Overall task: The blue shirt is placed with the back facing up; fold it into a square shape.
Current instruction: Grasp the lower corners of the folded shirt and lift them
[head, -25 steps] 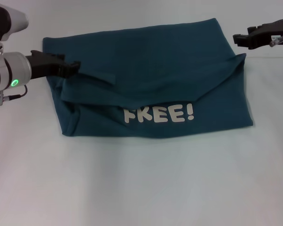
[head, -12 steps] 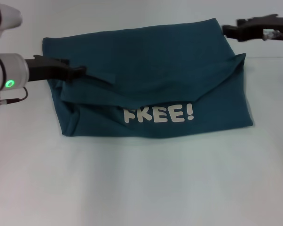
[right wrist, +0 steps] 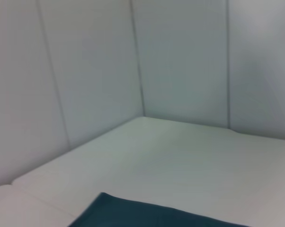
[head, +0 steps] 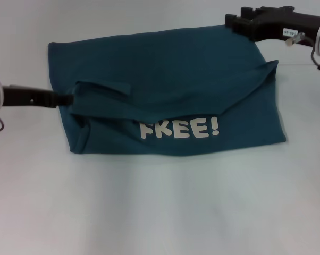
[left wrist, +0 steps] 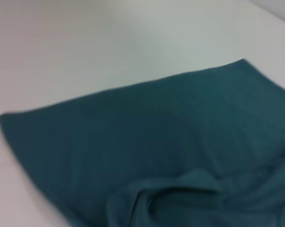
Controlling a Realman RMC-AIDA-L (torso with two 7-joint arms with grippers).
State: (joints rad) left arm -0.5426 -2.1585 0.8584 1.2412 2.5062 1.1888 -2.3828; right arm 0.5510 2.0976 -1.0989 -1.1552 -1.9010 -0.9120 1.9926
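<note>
Just one blue shirt (head: 165, 90), two tools.

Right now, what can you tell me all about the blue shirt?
The blue shirt is dark teal, soft-looking cloth, lying flat on the white table. Its near part is folded over, showing white "FREE!" letters, with wrinkles along the fold. The left pincer is at its left edge; the right pincer hovers by its far right corner.
</note>
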